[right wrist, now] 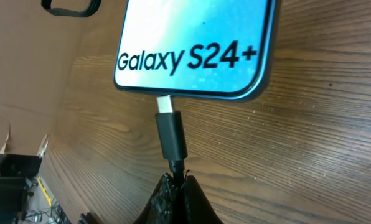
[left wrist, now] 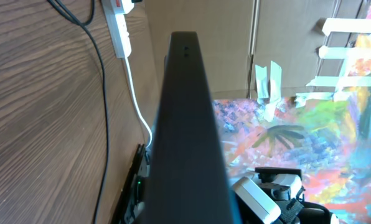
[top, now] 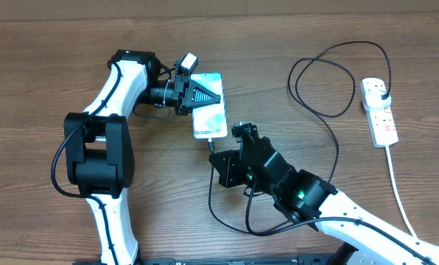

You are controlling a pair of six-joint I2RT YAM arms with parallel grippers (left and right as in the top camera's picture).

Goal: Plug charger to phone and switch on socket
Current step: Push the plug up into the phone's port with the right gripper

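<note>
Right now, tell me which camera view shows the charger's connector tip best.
The right wrist view: the connector tip sits large and sharp, its silver end at the bottom edge of the phone. Overhead shows only a small dark speck below the phone. The left wrist view does not show it.

Brown wood-grain table [top: 43, 59], phone [top: 209, 118] held above it; looping black charger [top: 336, 149], white socket [top: 379, 110] near one edge

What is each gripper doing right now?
Left gripper: closed on the middle of the phone.
Right gripper: closed on the charger, just behind its tip, which is at the phone's port.
</note>
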